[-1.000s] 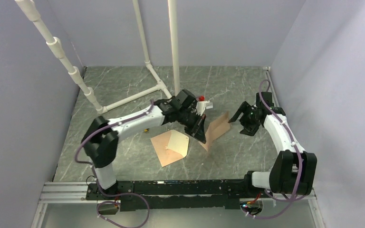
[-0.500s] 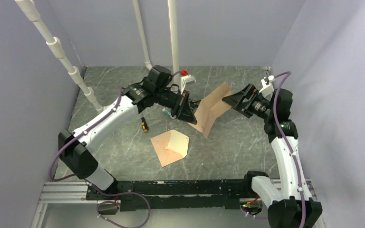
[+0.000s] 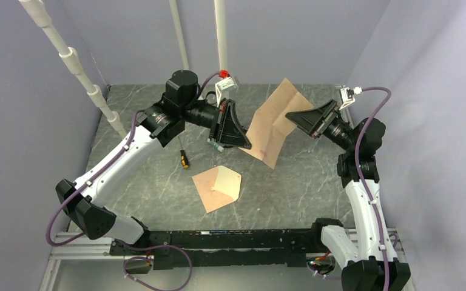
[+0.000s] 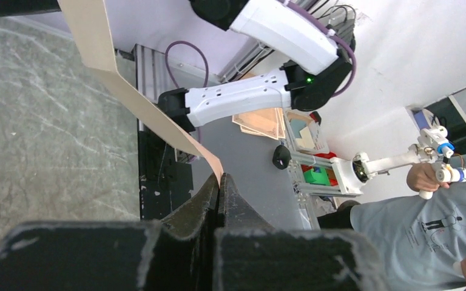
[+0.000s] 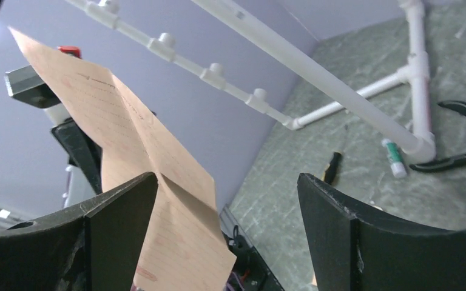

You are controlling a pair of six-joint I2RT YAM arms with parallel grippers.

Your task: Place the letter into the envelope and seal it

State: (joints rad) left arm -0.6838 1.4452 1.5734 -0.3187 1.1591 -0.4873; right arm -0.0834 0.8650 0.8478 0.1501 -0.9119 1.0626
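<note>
Grey marbled table (image 3: 158, 200) inside lavender walls, white pipe frame (image 3: 73, 60) at back left.

Letter (image 3: 276, 124) up in the air over the far middle of the table, clear of the surface, tilted and bowed along its cross creases. Pinched at a lower edge by left gripper (image 4: 218, 179), fingers pressed flat together on the paper (a thin bite on the very margin, plain from the left wrist view). Probably held high so the sheet hangs free and offers a second edge to the other arm.

Right gripper (image 5: 226, 177) spread wide, holding nothing. Level with the letter's right edge, one finger just beside the sheet; contact or not, cannot tell. Likely posted there to close on that edge and steady or refold the sheet before insertion.

Envelope (image 3: 218, 188) flat on the table, nearer the arm bases, well apart from the letter, touched by neither arm. Flap position hard to read from above.

Judged stage: letter in hand, insertion not yet begun, sealing further off. Risk: limp paper on a one-edge pinch, liable to swing or slip.

Off to the side: small screwdriver (image 3: 184, 159) left of the envelope, glue stick (image 5: 393, 159) by the pipe foot (presumably for the seal).
</note>
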